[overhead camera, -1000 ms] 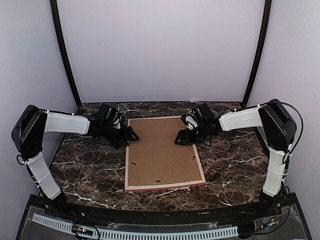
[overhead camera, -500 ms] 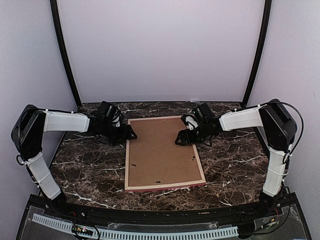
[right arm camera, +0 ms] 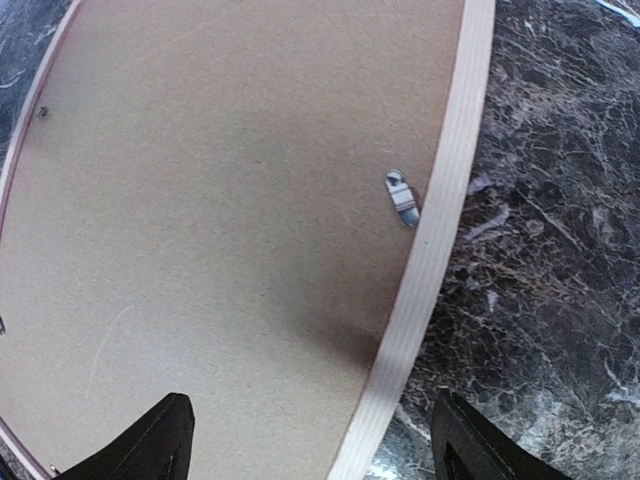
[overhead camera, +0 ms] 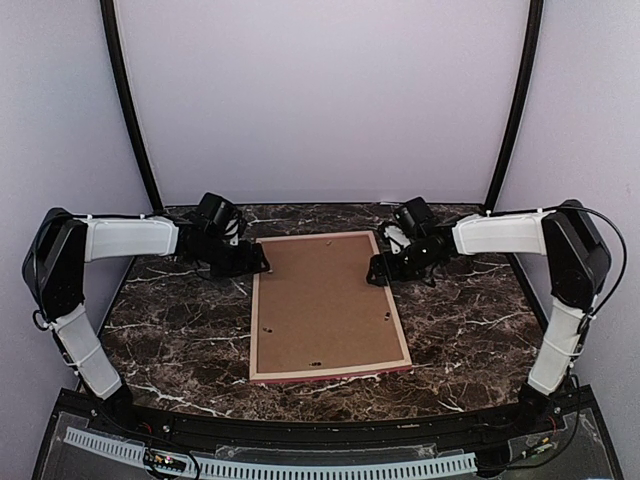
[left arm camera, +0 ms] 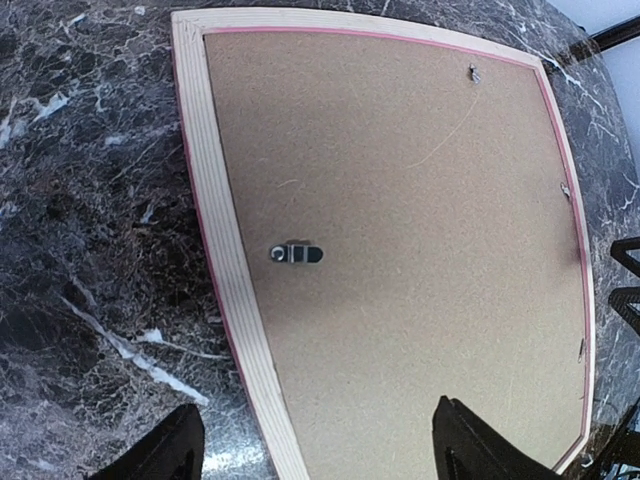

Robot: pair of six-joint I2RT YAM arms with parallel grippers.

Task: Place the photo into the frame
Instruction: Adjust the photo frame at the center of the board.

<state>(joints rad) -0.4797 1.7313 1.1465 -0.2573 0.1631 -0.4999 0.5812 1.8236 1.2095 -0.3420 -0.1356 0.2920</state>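
The frame (overhead camera: 330, 374) lies face down in the middle of the table, pale wood rim up, with a thin pink edge showing. A brown hardboard backing (overhead camera: 325, 305) fills it. The photo is hidden. My left gripper (overhead camera: 257, 267) hovers open over the frame's far left rim (left arm camera: 215, 220); in the left wrist view (left arm camera: 315, 412) one finger is over the table and the other over the backing (left arm camera: 400, 220). My right gripper (overhead camera: 376, 271) stands open over the far right rim (right arm camera: 450, 170), straddling it the same way (right arm camera: 310, 400). Neither holds anything.
Small metal turn clips sit on the backing near the left rim (left arm camera: 296, 254) and the right rim (right arm camera: 402, 197). The dark marble table (overhead camera: 170, 340) is walled by pale panels on three sides, with black posts at the back corners.
Both grippers have drawn outward from over the backing toward the frame's side rims. The right one shifted furthest, to the right. The left jaws stand wider.
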